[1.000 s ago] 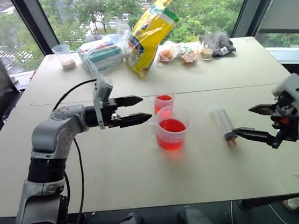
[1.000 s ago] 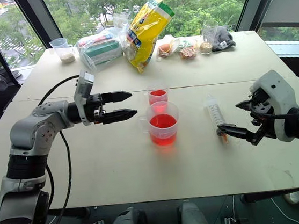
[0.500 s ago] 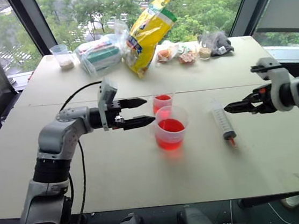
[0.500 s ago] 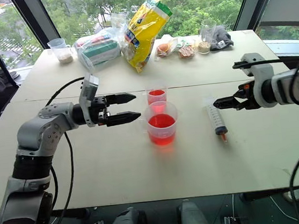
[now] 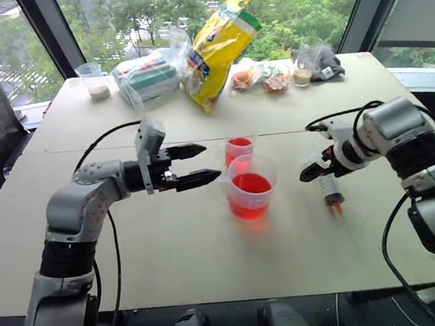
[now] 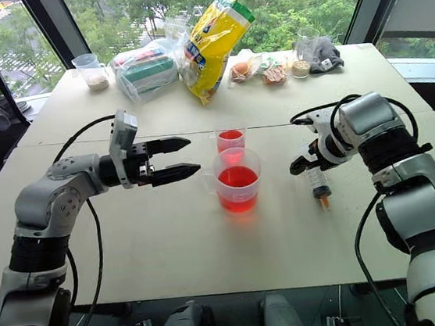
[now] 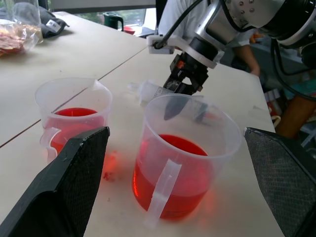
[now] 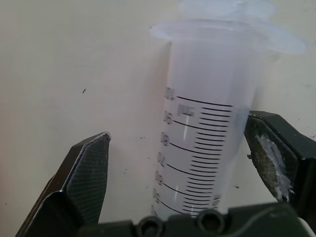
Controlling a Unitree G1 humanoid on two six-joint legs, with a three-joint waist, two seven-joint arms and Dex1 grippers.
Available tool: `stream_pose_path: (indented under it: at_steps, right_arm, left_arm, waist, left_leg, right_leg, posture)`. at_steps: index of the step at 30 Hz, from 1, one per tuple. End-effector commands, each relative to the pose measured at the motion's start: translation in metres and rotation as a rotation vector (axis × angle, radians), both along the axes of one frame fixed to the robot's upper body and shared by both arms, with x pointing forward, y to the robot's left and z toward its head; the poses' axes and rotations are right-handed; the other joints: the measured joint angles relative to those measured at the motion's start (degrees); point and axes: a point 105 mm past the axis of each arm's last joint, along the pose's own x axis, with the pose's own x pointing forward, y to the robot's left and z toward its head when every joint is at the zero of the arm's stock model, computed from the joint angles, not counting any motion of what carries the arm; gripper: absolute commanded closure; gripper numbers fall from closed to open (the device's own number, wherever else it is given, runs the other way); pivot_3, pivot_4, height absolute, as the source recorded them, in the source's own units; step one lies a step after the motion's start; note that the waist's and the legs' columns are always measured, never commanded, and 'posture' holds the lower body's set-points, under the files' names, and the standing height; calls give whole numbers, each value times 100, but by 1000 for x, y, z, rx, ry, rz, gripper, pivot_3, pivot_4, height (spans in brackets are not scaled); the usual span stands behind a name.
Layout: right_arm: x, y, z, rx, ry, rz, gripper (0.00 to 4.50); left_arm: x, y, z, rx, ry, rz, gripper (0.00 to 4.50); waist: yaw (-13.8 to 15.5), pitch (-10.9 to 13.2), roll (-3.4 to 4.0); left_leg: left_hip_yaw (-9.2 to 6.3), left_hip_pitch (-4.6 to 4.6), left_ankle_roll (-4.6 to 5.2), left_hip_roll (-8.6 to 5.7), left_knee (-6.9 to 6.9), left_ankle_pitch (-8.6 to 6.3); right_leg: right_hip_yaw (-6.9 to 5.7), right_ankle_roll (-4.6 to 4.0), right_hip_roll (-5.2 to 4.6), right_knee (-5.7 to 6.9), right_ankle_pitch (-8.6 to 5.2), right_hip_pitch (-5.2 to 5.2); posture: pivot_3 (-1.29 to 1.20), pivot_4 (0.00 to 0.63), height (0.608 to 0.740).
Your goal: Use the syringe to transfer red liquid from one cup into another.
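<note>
The syringe (image 8: 210,143) lies flat on the table (image 5: 172,247), well to the right of the big cup (image 5: 250,187) of red liquid (image 5: 250,184), its orange tip toward the robot and its plunger end away. The right gripper (image 5: 318,169) is down over the barrel, fingers spread wide with the barrel between them: one pad (image 8: 269,153) seems to touch the barrel's side, while the other (image 8: 89,170) stands clear, and nothing is gripped yet.

To do this pickup well, the gripper should probably shift sideways so the barrel sits midway between the pads, then close gently across the marked part of the barrel, away from the flange and plunger, so the plunger stays free to be pulled. A lopsided squeeze could roll the round barrel away.

The small cup (image 5: 238,147) stands just behind the big cup, with a clear gap between them. The left gripper (image 5: 198,163) hovers level just left of the big cup, fingers wide apart and holding nothing; it looks well placed to steady that cup.
</note>
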Motion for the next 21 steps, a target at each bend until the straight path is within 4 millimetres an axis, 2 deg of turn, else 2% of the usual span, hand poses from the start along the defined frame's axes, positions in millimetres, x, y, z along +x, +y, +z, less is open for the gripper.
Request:
stream_pose_path:
  at_steps: [1, 4, 5, 7, 10, 12, 14, 17, 20, 21]
  right_arm:
    - [6, 3, 4, -14, -19, 17, 31]
    - [9, 9, 0, -15, -9, 31, 31]
    - [10, 11, -1, -17, -6, 42, 269]
    - [10, 14, -2, -23, -1, 54, 892]
    - [10, 18, -5, -16, 11, 56, 2319]
    - [7, 19, -5, -11, 19, 57, 3021]
    - [7, 16, -1, -29, -3, 53, 3037]
    - [8, 12, 17, -49, -110, 65, 3037]
    - [10, 23, 58, 8, -350, 99, 3037]
    - [10, 31, 79, 53, -470, 128, 3037]
  left_arm:
    - [-5, 7, 11, -12, -56, 19, 0]
    - [-6, 8, 12, -8, -56, 29, 0]
    - [-6, 8, 13, -7, -60, 30, 0]
    - [-4, 8, 14, 0, -68, 31, 0]
    - [-3, 7, 15, 2, -71, 31, 0]
    - [-2, 7, 16, 4, -73, 24, 0]
    - [0, 7, 18, 10, -76, 19, 0]
    - [5, 5, 22, 11, -83, 9, 0]
    - [8, 2, 25, 15, -87, -16, 0]
    - [9, 1, 25, 18, -89, -23, 0]
  waist:
    - [-9, 0, 0]
    - [-25, 0, 0]
    - [-26, 0, 0]
    - [-31, 0, 0]
    - [-37, 0, 0]
    - [-37, -1, 0]
    - [-30, -1, 0]
    - [-13, -1, 0]
    - [-2, 0, 0]
    - [-3, 0, 1]
  left_leg:
    - [0, 0, 0, 0, 0, 0]
    - [0, 7, 0, 2, -1, 0]
    - [1, 7, 0, 2, -1, 0]
    - [2, 13, 0, 2, 4, 0]
    - [2, 15, -1, 2, 4, 0]
    - [0, 17, -1, 3, 3, 0]
    - [0, 16, -1, 3, 0, 0]
    - [0, 13, -1, 3, 0, 0]
    - [0, 10, -1, 1, 0, 0]
    - [0, 8, -1, 0, 0, 0]
  right_leg:
    - [0, 0, 0, 0, 0, 0]
    - [0, 0, 3, 3, 0, 2]
    - [-1, 0, 3, 3, 0, 3]
    - [-1, 0, 2, 3, 1, 8]
    - [-1, 0, 3, 4, 1, 10]
    - [-1, 0, 4, 6, 1, 10]
    - [-2, 0, 5, 7, 1, 9]
    - [-6, 0, 5, 6, 1, 9]
    - [-5, 0, 0, 4, 1, 7]
    - [-5, 0, 0, 3, 1, 6]
  posture:
    - [0, 150, 740]
    - [0, 150, 740]
    - [0, 150, 740]
    - [0, 150, 740]
    - [0, 150, 740]
    - [0, 150, 740]
    - [0, 150, 740]
    - [0, 150, 740]
    - [0, 150, 740]
    - [0, 150, 740]
